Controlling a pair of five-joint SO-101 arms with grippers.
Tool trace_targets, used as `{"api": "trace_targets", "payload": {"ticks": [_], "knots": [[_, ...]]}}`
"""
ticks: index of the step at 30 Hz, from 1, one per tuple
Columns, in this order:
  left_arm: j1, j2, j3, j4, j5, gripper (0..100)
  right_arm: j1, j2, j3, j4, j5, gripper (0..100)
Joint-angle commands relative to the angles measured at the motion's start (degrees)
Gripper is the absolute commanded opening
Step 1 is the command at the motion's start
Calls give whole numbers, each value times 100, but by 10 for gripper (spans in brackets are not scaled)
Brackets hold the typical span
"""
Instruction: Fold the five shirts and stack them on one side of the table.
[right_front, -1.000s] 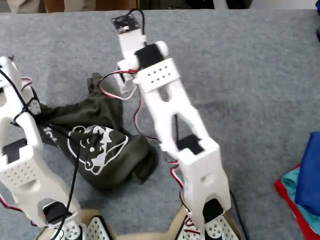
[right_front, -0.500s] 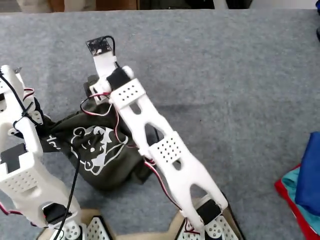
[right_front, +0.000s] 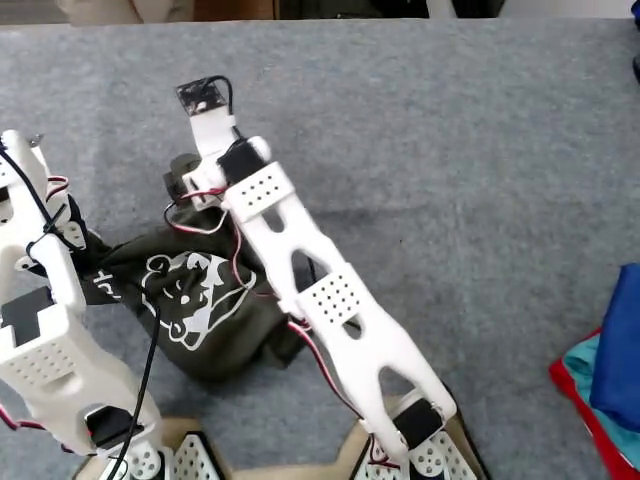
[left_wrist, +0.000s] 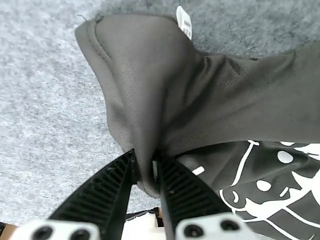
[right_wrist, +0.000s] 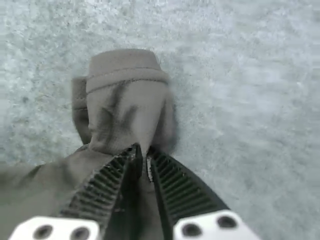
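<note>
Your left claw (left_wrist: 145, 172) is pinching a fold of the dark shirt (right_front: 225, 345). Its small white tag (left_wrist: 184, 22), too small to read, is lying beyond the fingertips, and white cartoon print (left_wrist: 285, 157) is showing beside them. Your right claw (right_wrist: 143, 162) is nipping the sleeve hem, having swung left since a second ago. Open grey table (right_front: 480, 150) is stretching to its right, up to the folded pile (right_front: 605, 385) at the edge.

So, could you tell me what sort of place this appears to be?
Probably a robotics test bench: a grey-covered table, the left gripper and right gripper each pinching a dark shirt, coloured shirts piled at its edge.
</note>
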Motion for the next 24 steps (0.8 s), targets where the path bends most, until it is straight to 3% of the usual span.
{"api": "trace_targets", "payload": {"ticks": [1, 13, 17, 24], "knots": [[-53, -356, -176, 62, -202, 19, 497, -813, -374, 229, -53, 5], [-237, -365, -2611, 62, -545, 19, 1701, -3143, -338, 299, -18, 5], [-237, -576, -3525, 62, -545, 19, 1684, -3697, -321, 747, -9, 5], [-185, -1543, -3930, 62, -563, 19, 1297, -3556, -22, 1424, -9, 23]]}}
